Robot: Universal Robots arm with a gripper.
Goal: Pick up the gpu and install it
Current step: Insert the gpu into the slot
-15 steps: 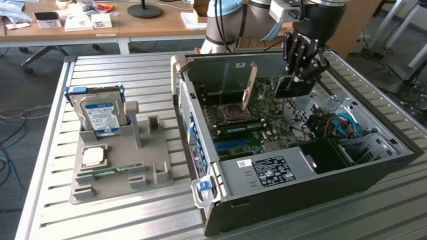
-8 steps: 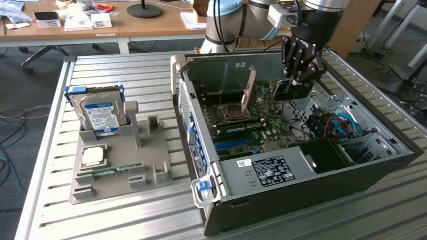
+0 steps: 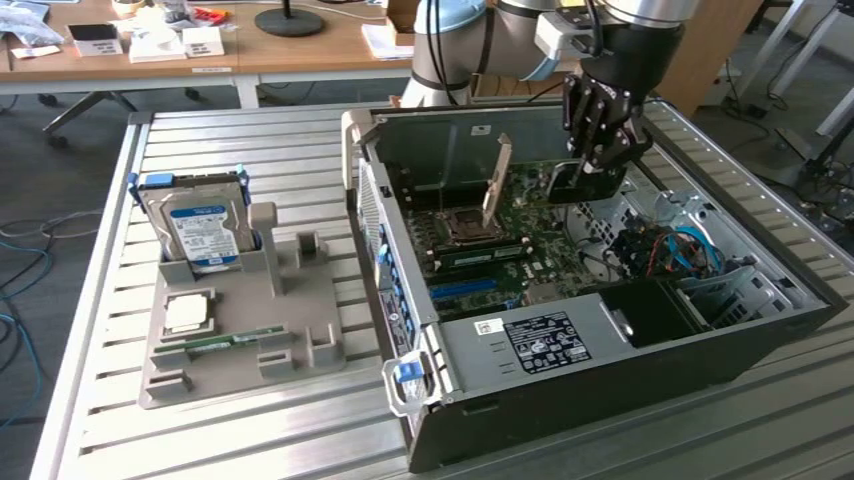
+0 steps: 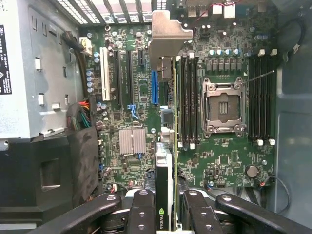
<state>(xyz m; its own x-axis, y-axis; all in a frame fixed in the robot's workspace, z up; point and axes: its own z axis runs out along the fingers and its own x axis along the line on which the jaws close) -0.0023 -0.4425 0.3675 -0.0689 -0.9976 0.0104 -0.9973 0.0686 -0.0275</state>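
Observation:
My gripper (image 3: 597,150) is over the open computer case (image 3: 574,400), shut on the gpu (image 3: 583,182). In the wrist view the gpu (image 4: 164,165) runs edge-on away from the black fingers (image 4: 141,209), and my gripper (image 4: 165,207) clamps its near end from both sides. Its silver end bracket (image 4: 168,31) is at the far end by the case's rear wall, and shows as a pale upright strip (image 3: 498,185) in the exterior view. The card stands on edge over the green motherboard (image 4: 219,161), between a blue slot (image 4: 154,87) and the memory slots (image 4: 187,102). I cannot tell whether it touches a slot.
The empty CPU socket (image 4: 224,105) lies beside the card. Blue cables (image 3: 674,250) and a black drive bay (image 3: 654,310) fill the case's front end. On the exterior view's left, a grey holder (image 3: 307,345) carries a hard drive (image 3: 200,235), a CPU (image 3: 187,312) and a memory stick (image 3: 214,342).

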